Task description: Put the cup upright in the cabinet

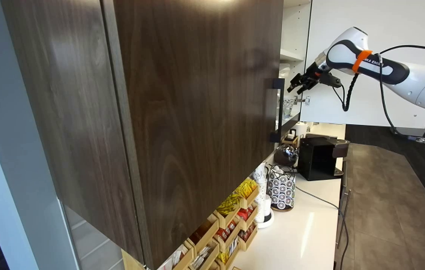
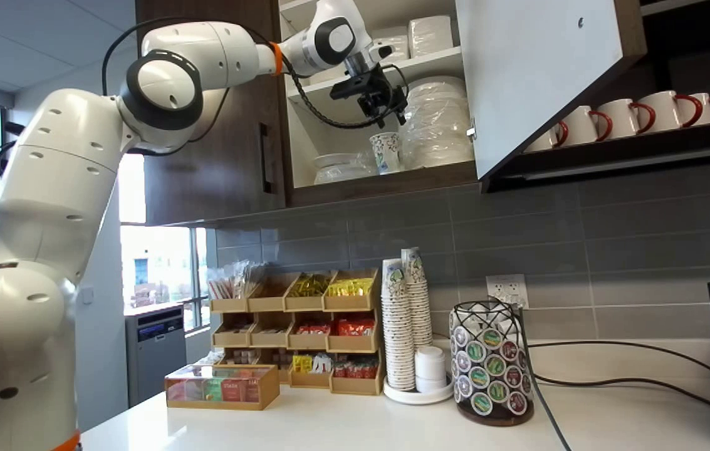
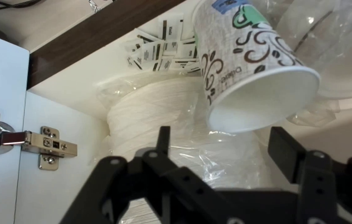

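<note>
My black two-finger pincer [image 3: 222, 143] wide, empty, near the white, swirl-printed tapered paper cup [image 3: 250, 67] upright inside the dark-brown wood-grain cabinet [image 1: 201, 112]. Risk: backing out crooked, I could clip the probably light cup, topple it.

The whitish cup [image 3: 250, 63] is showing brown swirls and green; the cabinet [image 1: 201, 112] is displaying dark brown wood grain.

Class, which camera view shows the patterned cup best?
The wrist view: the cup appears large, its printed pattern and white inside plain to see. Both exterior views show it small, standing in the cabinet.
</note>
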You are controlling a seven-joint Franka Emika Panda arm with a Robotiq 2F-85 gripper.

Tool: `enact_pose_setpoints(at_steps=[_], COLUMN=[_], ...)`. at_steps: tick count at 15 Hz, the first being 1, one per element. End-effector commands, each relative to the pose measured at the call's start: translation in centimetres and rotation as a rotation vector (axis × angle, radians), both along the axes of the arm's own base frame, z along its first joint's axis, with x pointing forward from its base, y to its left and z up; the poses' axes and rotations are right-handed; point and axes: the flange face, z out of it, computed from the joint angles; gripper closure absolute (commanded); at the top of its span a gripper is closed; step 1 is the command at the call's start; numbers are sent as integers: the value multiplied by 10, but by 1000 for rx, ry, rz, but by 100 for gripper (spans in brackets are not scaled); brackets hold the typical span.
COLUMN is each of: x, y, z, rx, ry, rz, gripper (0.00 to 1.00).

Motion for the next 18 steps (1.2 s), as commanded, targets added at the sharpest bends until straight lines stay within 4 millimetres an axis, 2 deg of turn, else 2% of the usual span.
enact_pose_setpoints(at_steps=[1,5,9,18], x=[-19,-46,-70,-113], y=[6,12,19,33], z=[13,21,17,-27], rx=[-20,-83,-115,-104], ry=[-14,-33,-82,-209], rz=[29,58,88,46], gripper=[0,0,0,0])
